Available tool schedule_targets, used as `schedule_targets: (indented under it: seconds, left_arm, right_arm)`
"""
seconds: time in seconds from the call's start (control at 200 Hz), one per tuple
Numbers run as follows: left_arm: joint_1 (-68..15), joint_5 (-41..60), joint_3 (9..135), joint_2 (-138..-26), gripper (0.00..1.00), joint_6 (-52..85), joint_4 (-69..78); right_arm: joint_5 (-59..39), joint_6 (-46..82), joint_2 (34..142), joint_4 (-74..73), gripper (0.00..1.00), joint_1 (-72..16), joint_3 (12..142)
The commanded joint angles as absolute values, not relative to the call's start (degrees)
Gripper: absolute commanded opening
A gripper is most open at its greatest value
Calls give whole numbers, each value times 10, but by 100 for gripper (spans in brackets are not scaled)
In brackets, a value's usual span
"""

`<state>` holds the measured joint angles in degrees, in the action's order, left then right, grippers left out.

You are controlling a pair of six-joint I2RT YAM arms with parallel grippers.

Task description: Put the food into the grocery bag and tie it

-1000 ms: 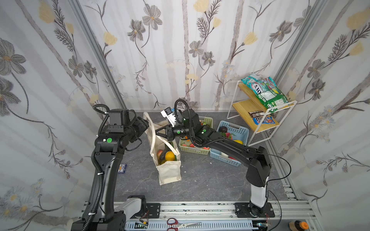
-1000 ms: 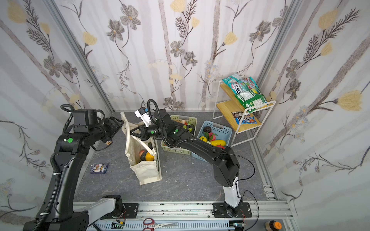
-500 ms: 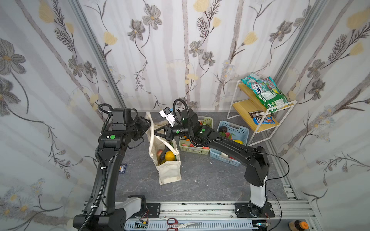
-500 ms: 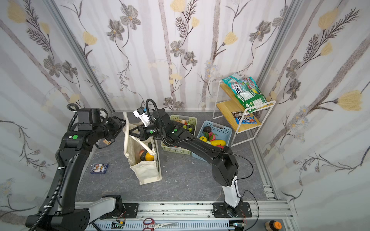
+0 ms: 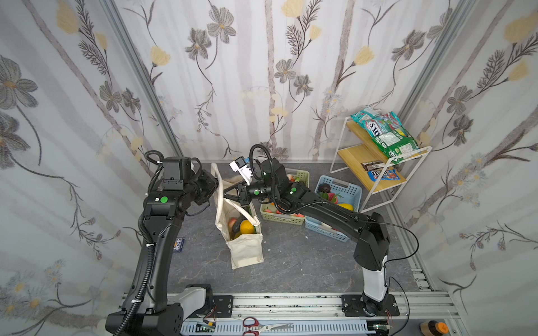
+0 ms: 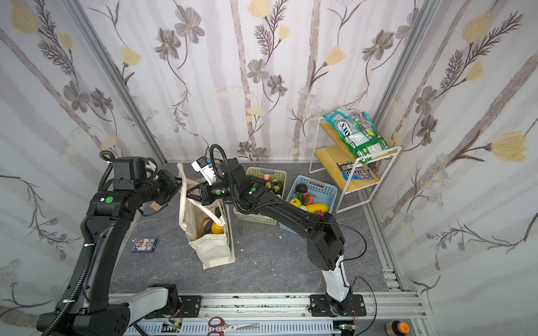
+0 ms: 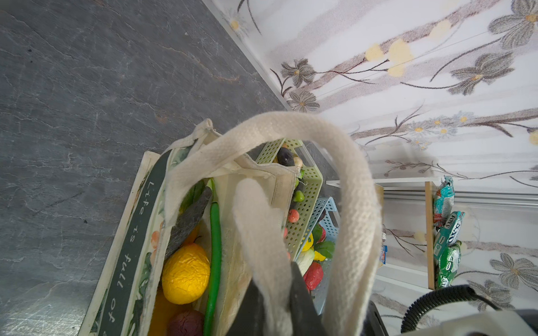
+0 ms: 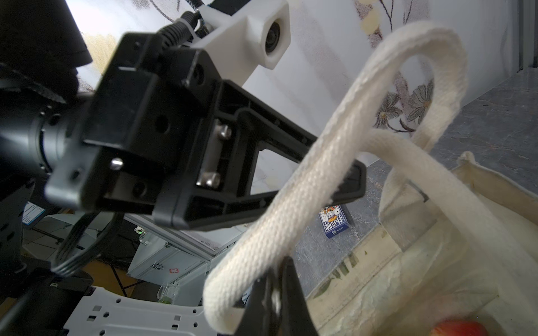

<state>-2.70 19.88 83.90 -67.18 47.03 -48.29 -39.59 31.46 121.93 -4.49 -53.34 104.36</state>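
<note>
The grocery bag [image 5: 246, 250] [image 6: 214, 250] stands upright on the grey floor with both cream handles pulled up. My left gripper [image 5: 217, 186] [image 6: 179, 181] [image 7: 273, 305] is shut on one handle strap [image 7: 256, 227]. My right gripper [image 5: 225, 193] [image 6: 188, 194] [image 8: 276, 291] faces it across the bag mouth, shut on the other handle [image 8: 291, 203]. Food lies inside the bag: a yellow fruit [image 7: 185, 273] [image 5: 246, 226], a long green vegetable [image 7: 214, 247] and a dark purple piece [image 7: 186, 323]. More food fills the baskets behind.
A pale green basket [image 5: 283, 216] and a blue basket [image 5: 334, 231] stand right of the bag. A white wire shelf [image 5: 378, 186] with snack packets is at the back right. A card deck [image 5: 178, 244] lies on the floor left of the bag. Scissors [image 5: 262, 327] rest on the front rail.
My left gripper has moved right up to the bag and shut on a handle strap. The right gripper has stayed shut on its handle.
</note>
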Motion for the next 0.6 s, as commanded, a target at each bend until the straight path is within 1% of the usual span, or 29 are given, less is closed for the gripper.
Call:
schedule_targets:
  seconds: [0.0, 0.03, 0.105, 0.17, 0.26, 0.325, 0.35, 0.4, 0.485, 0.595]
  left_arm:
    - [-28, 208, 847, -674, 2, 466, -473]
    - [-27, 209, 849, -675, 0, 461, -475]
    - [-27, 215, 853, -679, 0, 448, -479]
    - [-27, 221, 856, -679, 0, 441, -480]
    - [-28, 227, 862, -682, 0, 433, -482]
    - [-27, 242, 867, -687, 0, 425, -482]
    - [-28, 251, 869, -689, 0, 421, -483]
    - [-28, 270, 876, -697, 0, 412, -484]
    - [-34, 287, 888, -704, 0, 399, -487]
    - [-41, 294, 903, -713, 0, 389, -492]
  right_arm:
    - [-422, 308, 1217, -48, 17, -534, 1044]
    - [-421, 303, 1213, -42, 23, -533, 1040]
    - [-416, 291, 1193, -40, 38, -527, 1013]
    - [-413, 283, 1169, -42, 44, -516, 981]
    - [-411, 275, 1133, -51, 48, -491, 932]
    - [-418, 279, 1105, -84, 50, -479, 886]
    - [-420, 285, 1097, -100, 51, -457, 868]
    - [-430, 289, 1092, -118, 51, -444, 847]
    - [-451, 254, 1107, -95, 50, -439, 860]
    - [-505, 211, 1140, -80, 49, -454, 898]
